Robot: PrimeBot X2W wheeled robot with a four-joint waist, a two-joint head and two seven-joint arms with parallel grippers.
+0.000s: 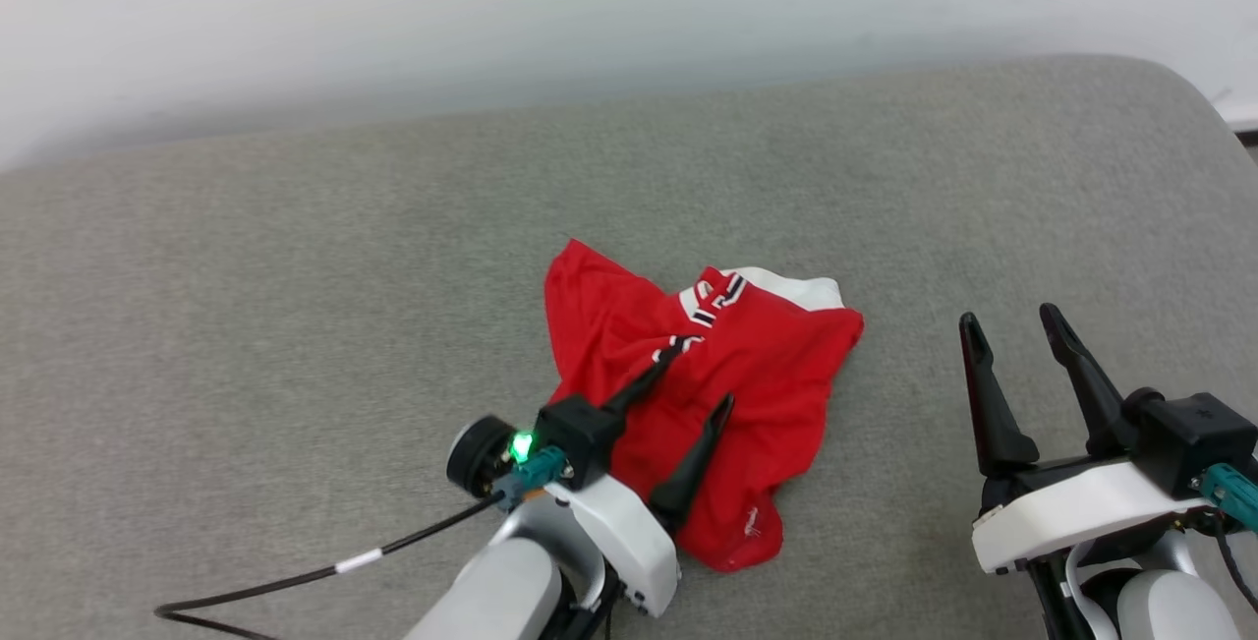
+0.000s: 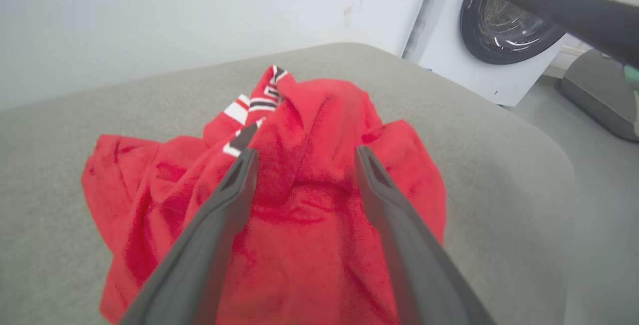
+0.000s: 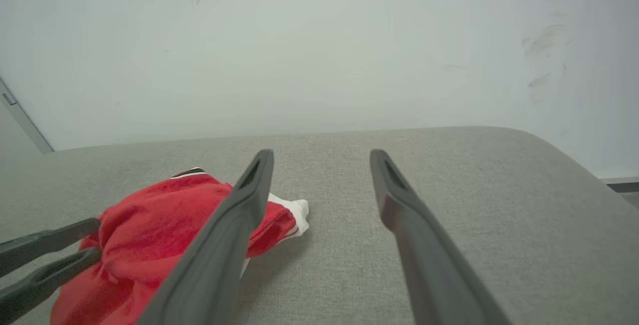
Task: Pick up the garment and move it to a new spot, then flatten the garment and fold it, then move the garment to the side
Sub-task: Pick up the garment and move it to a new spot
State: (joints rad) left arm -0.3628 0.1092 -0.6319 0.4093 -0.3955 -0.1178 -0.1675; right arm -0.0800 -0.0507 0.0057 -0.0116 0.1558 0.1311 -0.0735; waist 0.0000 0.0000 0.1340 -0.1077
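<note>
The shirt (image 1: 776, 365) lay crumpled in a heap near the middle of the grey cushion (image 1: 295, 276), neither flattened nor folded. At most the first move looked done, and the spreading, folding and setting aside were yet to do. The left gripper (image 1: 703, 377) hung over the heap, jaws apart, gripping nothing. The right gripper (image 1: 1008, 318) sat well to the right, jaws apart and empty. A washing machine (image 2: 509, 25) stood beyond the cushion's end. The bunched layers seemed the main hindrance.
</note>
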